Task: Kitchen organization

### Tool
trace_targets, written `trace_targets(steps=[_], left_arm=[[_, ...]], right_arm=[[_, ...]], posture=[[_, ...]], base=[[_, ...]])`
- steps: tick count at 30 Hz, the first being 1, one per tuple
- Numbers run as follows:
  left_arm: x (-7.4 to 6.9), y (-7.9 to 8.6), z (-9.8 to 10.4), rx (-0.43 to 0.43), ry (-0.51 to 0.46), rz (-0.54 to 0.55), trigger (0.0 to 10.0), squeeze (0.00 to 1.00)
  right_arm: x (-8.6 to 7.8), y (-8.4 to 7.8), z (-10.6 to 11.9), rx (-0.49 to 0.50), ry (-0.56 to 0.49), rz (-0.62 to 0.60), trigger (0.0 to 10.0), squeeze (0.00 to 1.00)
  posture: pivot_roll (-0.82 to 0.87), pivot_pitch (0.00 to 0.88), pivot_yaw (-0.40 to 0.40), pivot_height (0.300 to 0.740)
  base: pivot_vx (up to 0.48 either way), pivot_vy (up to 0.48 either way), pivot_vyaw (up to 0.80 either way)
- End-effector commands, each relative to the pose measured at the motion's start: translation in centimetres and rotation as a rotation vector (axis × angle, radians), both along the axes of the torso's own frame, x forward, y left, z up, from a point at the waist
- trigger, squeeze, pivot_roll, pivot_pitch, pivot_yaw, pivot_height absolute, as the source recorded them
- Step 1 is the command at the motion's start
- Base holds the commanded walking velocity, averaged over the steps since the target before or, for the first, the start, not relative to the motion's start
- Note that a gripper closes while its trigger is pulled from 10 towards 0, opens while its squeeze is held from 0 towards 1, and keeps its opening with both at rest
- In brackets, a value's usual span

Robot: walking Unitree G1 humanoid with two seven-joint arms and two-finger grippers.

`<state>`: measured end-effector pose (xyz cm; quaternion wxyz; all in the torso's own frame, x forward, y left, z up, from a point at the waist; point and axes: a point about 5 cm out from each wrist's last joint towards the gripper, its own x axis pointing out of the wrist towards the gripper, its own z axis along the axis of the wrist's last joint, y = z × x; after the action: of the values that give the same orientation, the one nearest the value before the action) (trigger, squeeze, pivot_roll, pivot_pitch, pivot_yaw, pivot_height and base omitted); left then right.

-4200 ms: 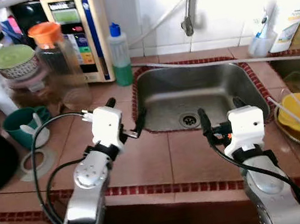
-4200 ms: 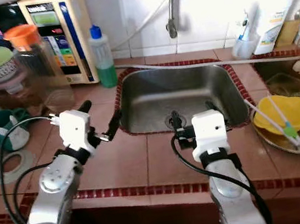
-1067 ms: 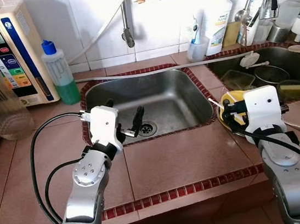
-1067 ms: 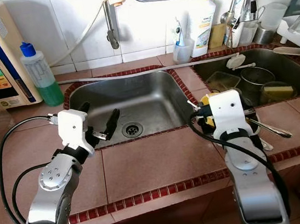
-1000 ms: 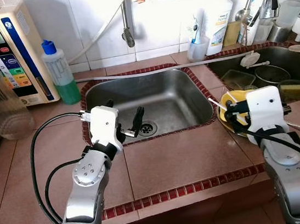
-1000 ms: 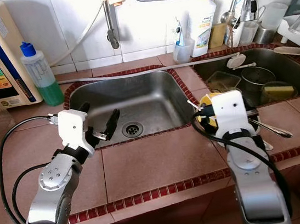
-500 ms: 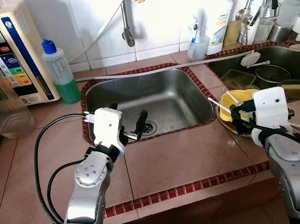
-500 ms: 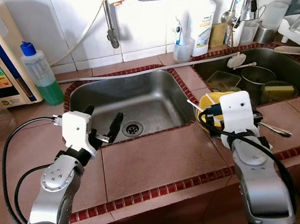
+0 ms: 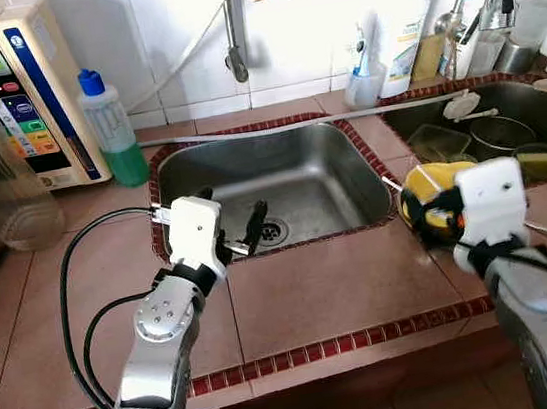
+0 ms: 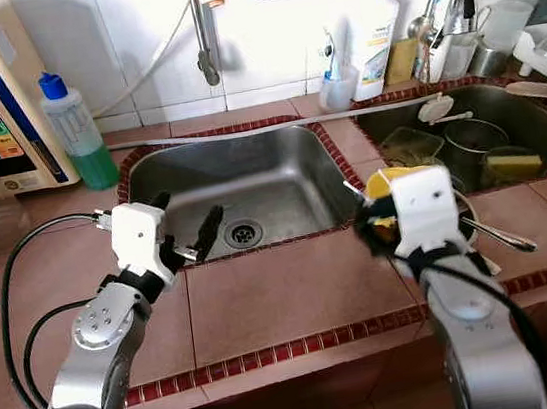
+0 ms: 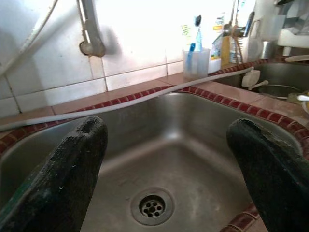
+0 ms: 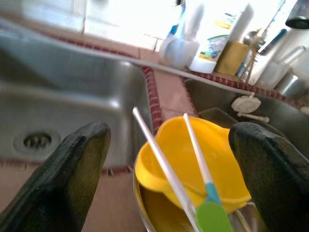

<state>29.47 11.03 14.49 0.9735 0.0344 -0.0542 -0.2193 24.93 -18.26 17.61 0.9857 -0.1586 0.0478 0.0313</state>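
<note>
The left gripper hangs wide open and empty over the rim of the stainless steel sink. The right gripper, equally spread and empty, hovers just before the yellow plastic bowl holding two white sticks. No label is legible.

Yellow bowl: glossy yellow, upright with a wavy rim; it sits nested in a metal dish on the tiled counter strip between the two sinks.
Sticks: two thin white rods lie side by side across the yellow bowl, resting on its rim and slanting over its hollow.
Green tip: one rod carries a teal band and ends in a flat light-green blade at the bowl's near edge.
</note>
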Motion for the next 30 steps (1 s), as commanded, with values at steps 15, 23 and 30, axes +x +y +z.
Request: trace_targets(steps=[15,23,30], left_arm=[[0.1,-0.2,0.3,-0.002,-0.006,-0.021,10.0,0.00],[0.0,-0.2,0.3,0.000,-0.003,-0.020,10.0,0.00],[0.0,-0.2,0.2,0.001,-0.001,-0.022,10.0,0.00]], right_arm=[[-0.8,-1.5,-2.0,-0.225,0.144,-0.019,8.8,0.00],[-0.4,-1.2,-2.5,-0.223,0.151,-0.026,0.0,0.00],[-0.1,-1.4,-2.6,-0.229,0.151,-0.041,0.0,0.00]], posture=[[0.06,0.000,0.027,0.740],[0.06,0.000,0.025,0.740],[0.06,0.000,0.025,0.740]], base=[[0.000,0.000,0.00],[0.000,0.000,0.00],[0.000,0.000,0.00]])
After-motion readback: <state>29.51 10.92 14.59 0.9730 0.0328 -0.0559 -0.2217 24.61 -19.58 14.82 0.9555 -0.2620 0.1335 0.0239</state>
